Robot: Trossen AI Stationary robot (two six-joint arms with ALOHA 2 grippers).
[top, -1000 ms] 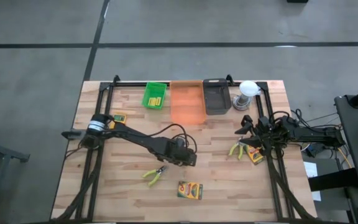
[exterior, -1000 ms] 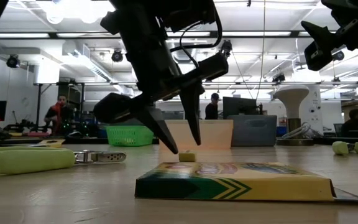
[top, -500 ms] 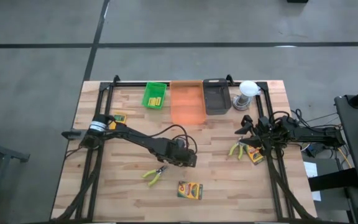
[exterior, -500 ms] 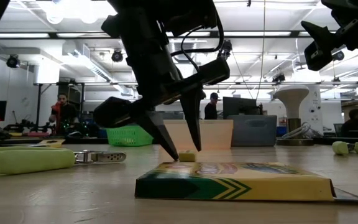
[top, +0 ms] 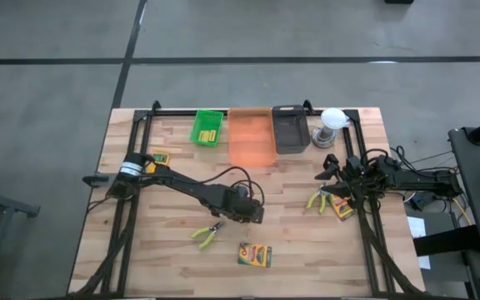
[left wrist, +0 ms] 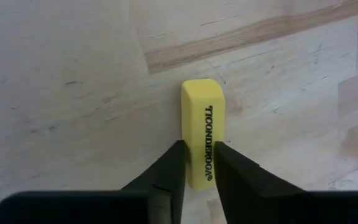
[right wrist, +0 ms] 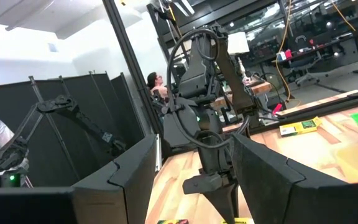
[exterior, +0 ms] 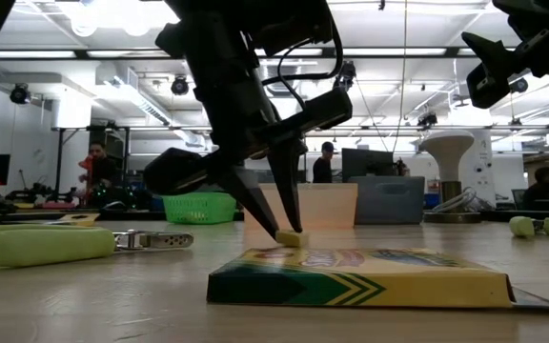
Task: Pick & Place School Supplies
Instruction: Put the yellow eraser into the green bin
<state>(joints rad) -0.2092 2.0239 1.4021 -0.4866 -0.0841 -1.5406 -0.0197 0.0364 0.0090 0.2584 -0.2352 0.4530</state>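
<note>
- The left gripper (left wrist: 196, 167) is down at the middle of the light wooden counter (top: 165, 258), its two dark fingers (left wrist: 169, 171) clenched on the near end of a short yellow rubber eraser block (left wrist: 201, 137) printed with black lettering.
- In the low view the block (exterior: 293, 237) looks slightly tilted between the fingertips, just beyond the flat yellow-orange crayon box with green edge (exterior: 360, 276) that lies at the near middle of the counter.
- The grip takes only one end of the block, so it could pivot or slip out when lifted; a squeeze off its centre would cause that.
- The crayon box lies close by, and a low sideways sweep of the arm could nudge it.
- A yellow-handled plier-like tool (top: 207, 234) rests near and left of the left gripper and could be brushed in the same way.
- The green plastic tray (top: 207, 127), already holding yellow pieces, stands at the far edge, left of a translucent orange tray (top: 251, 137); a poorly aimed release could bounce the block off its rim.
- The right gripper (top: 330, 177) waits at the right side with fingers apart, holding nothing.
</note>
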